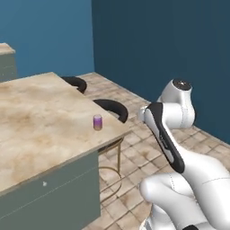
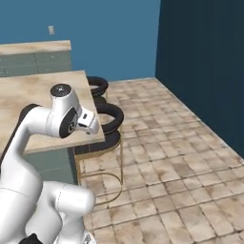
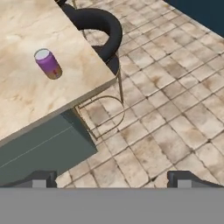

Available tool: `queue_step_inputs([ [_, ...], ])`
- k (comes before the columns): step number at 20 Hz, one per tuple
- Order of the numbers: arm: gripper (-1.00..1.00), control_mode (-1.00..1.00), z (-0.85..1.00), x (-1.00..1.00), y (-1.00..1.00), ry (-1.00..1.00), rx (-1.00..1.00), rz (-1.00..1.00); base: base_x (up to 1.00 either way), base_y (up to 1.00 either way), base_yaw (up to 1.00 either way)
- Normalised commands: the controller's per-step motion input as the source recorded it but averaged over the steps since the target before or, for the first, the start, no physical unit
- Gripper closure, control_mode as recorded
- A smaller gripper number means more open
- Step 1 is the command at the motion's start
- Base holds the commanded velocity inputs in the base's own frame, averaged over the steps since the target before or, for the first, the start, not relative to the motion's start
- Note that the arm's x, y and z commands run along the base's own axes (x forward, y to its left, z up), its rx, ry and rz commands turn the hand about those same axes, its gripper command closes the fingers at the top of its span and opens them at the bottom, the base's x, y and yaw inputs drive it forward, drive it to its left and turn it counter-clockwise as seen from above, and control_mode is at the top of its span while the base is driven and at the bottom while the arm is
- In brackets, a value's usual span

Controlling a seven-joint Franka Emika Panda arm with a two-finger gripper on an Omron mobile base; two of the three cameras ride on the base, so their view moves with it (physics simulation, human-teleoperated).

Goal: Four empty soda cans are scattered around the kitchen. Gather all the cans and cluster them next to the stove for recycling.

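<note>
One purple-pink soda can (image 1: 97, 122) with a silver top stands upright near the corner of the beige marble island counter (image 1: 40, 126). In the hand view the same soda can (image 3: 48, 63) sits at the upper left, on the counter (image 3: 26, 96). My gripper (image 3: 111, 180) hangs well back from it, over the tiled floor off the counter's corner. Its dark fingertips (image 3: 40, 179) stand far apart with nothing between them, so it is open. The stove is out of view.
Two black round stools (image 1: 112, 108) (image 1: 76, 82) with thin gold legs are tucked along the island's right side, close to the can. Tan tiled floor (image 2: 181, 143) spreads to the right up to the deep blue wall (image 2: 205, 57). A second counter (image 2: 33, 47) runs along the back.
</note>
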Motion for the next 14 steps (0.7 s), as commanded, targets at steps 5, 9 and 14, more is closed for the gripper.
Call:
queue_step_inputs([
  [5,-1.0,1.0,0.0,0.0,0.0,0.0,0.0,0.0,0.45,-0.17,0.44],
  [9,-1.0,1.0,0.0,0.0,0.0,0.0,0.0,0.0,0.42,-0.32,0.44],
  [14,-1.0,1.0,0.0,0.0,0.0,0.0,0.0,0.0,0.43,-0.39,0.4],
])
